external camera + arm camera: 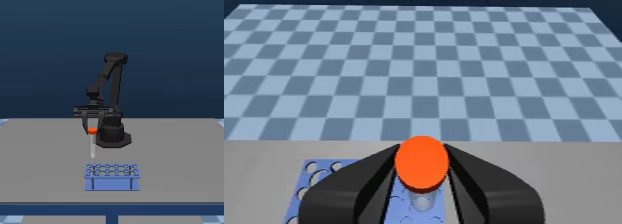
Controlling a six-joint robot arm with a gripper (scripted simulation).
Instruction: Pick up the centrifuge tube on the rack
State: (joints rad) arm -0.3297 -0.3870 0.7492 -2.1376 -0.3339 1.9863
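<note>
The centrifuge tube [92, 141] hangs upright in the air, its orange-red cap [421, 163] clamped between my black fingers [357, 182] and its whitish tapered body pointing down. My gripper [92, 130] is shut on it, well above the light-blue rack [111, 177]. In the exterior view the tube's tip ends a clear gap above the rack's left end. The wrist view shows the rack [317, 172] with its round holes below and behind the fingers, partly hidden by them.
The arm's black base [112, 136] stands on the grey table [175, 150] just behind the rack. The table's front edge lies close below the rack in the exterior view. A blue checkered floor [423, 70] stretches beyond the table.
</note>
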